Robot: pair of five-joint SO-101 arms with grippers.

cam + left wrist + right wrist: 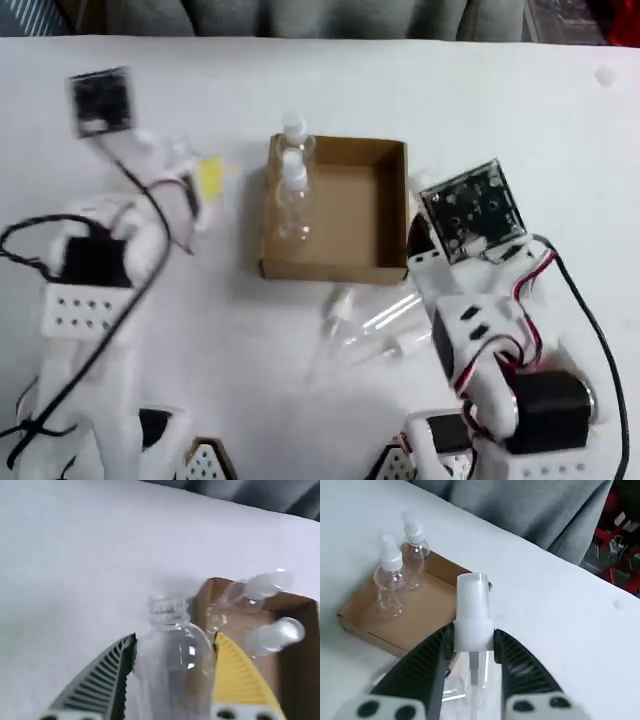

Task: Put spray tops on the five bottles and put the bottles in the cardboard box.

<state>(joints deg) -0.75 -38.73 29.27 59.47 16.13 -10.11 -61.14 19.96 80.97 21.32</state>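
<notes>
Left of the cardboard box (330, 268), just off its left wall, the left gripper (175, 642) is clenched on a clear bottle (170, 675). One grey finger (107, 675) and one yellow finger (235, 680) press the bottle's shoulders from either side. The bottle's threaded neck is open and points toward the box's near corner.

Inside the box, two capped bottles stand along the left wall. One bottle (293, 195) is about halfway along that wall. The other bottle (294, 135) is at the far left corner, its white top reaching past the rim. The floor of the box to their right is bare brown card.

On the white table (450, 90) in front of the box, toward its right front corner, clear loose bottles (375, 325) lie on their sides. They overlap, so their number is hard to tell.

At the box's right front corner, the right gripper (472, 632) grasps a white spray top (474, 605). Its two black fingers (427, 665) close on the collar of the top. The cap points up toward the box, and the thin dip tube hangs down between the fingers. A clear bottle (455, 687) lies on the table just below the tube.
</notes>
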